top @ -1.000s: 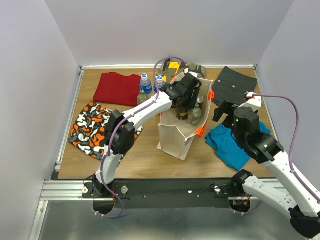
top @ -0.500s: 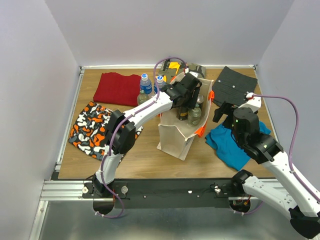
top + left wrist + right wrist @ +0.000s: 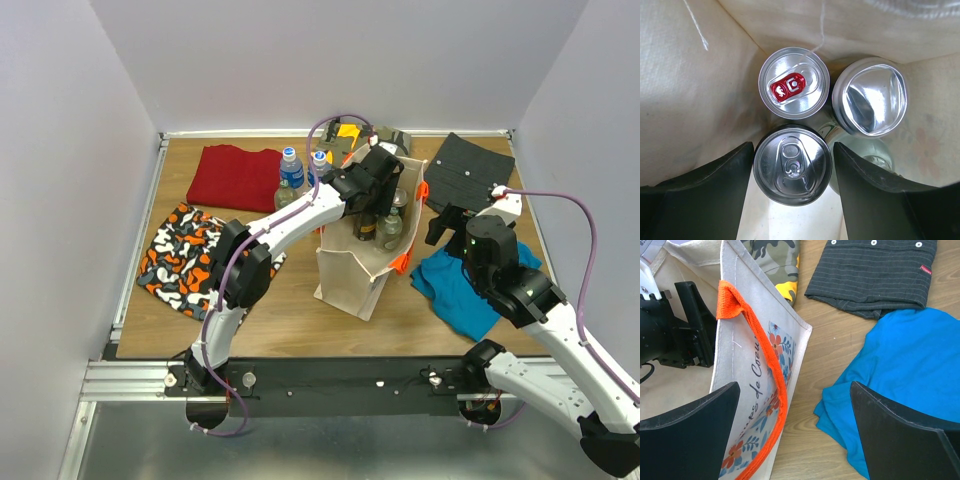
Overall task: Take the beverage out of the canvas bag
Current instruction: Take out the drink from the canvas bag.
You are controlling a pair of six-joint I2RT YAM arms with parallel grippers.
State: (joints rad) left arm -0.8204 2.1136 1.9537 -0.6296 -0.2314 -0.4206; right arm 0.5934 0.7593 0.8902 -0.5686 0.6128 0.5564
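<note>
Top camera looking down over the whole worktop [image 3: 290, 310], left wrist camera peering closely into the canvas bag [image 3: 685, 85], right wrist camera facing the bag's outside.

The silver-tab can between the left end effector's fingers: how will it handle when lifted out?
The silver-tab can looks unopened, so it is probably rigid, full and fairly heavy. Its smooth metal wall may slip in the left end effector. The red-tab can and a third can sit close beside it, so it might drag them.
</note>
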